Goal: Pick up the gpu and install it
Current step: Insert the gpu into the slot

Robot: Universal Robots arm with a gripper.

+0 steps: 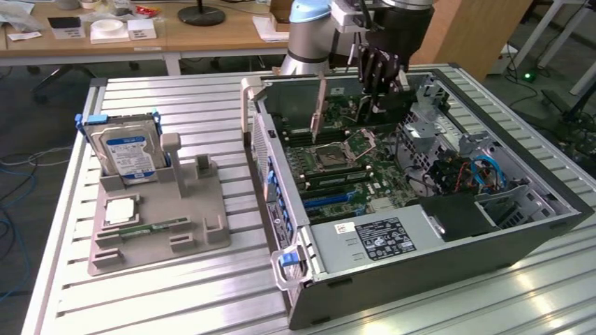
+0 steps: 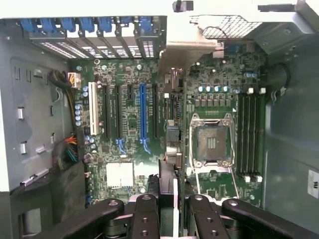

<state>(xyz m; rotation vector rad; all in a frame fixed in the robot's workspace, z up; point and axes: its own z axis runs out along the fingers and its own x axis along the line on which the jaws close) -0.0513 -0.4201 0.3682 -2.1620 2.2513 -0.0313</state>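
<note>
**Item:** gpu (image 2: 167,185) — dark card with a pale end bracket (image 1: 319,105).

**Location:** inside the open computer case (image 1: 447,241), held over the motherboard (image 2: 127,149); it looks not yet seated in any slot.

**Holder:** gripper (image 1: 380,78), fingers clamped on the card's upper edge, toward the end away from the bracket.

**Attitude:** on edge, faces upright. The long axis is level and parallel to the expansion slots. The bracket end points at the case wall carrying the blue latches (image 2: 79,25); the other end points toward the exterior view's right.

**Line:** the card's edge lies between the blue slot (image 2: 142,112) and the CPU socket (image 2: 211,142). Which slot is beneath it cannot be told.

**Hazards, judged:**
- The grip is off-centre, so the bracket end may droop and the contacts meet the slot crooked.
- A sideways offset would press the card onto neighbouring components.
- The bracket could catch the wall's opening — any downward push would then jam or bend the card.

**Also present:** hard drive (image 1: 128,150) in a grey holder (image 1: 186,230), outside the case.
</note>
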